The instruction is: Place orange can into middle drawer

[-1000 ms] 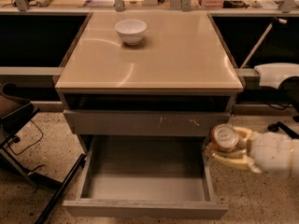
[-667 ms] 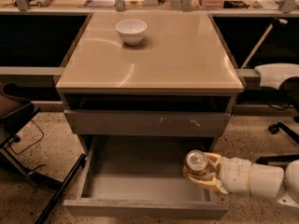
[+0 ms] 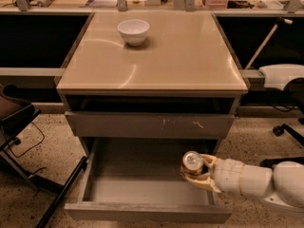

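At the far left a dark chair frame [image 3: 19, 127] stands on the speckled floor, away from the work. On the tan, glossy cabinet top [image 3: 190, 56] a small white ceramic bowl [image 3: 133, 31] sits toward the back left, well apart from everything below. Under the top, the shallow grey drawer front with pale scratch marks [image 3: 149, 125] is closed. Below it the wide, deep grey middle drawer [image 3: 142, 189] is pulled fully out, its bare inside showing. Over its right-hand part hangs the small orange-brown soda can with a silver top [image 3: 192, 164], upright and clasped between the pale fingers of the white two-finger gripper [image 3: 199, 171], which reaches in from the right on its white arm [image 3: 266, 182]. The step in hand looks like the placing itself. Whether the can's base already touches the drawer floor cannot be told, so the next move likely calls for a short lowering, then letting go and drawing back without tipping it. Against the earliest frame, the can has travelled down and left from outside the drawer's right edge to within its walls.
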Available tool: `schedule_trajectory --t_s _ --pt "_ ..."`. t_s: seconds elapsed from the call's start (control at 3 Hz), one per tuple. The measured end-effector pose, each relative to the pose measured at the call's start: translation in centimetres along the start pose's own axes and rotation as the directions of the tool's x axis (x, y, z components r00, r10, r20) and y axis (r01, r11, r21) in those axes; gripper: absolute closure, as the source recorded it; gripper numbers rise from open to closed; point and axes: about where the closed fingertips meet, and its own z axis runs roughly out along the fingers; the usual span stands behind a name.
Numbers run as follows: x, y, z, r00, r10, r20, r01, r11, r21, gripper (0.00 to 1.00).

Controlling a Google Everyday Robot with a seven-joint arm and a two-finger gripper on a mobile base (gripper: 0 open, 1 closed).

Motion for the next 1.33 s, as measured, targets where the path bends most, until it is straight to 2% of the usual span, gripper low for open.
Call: schedule_trajectory --t_s 0.33,0.67,1.33 --pt "5.4 -1.4 6.2 0.996 0.064 -0.067 -0.063 0.9979 0.017 1.0" --pt "10.5 -3.0 10.5 0.981 0.116 -0.158 -0.108 0.9923 0.061 1.0" --pt "11.3 -3.4 11.8 0.977 0.113 -0.184 -0.102 0.9927 0.063 1.0"
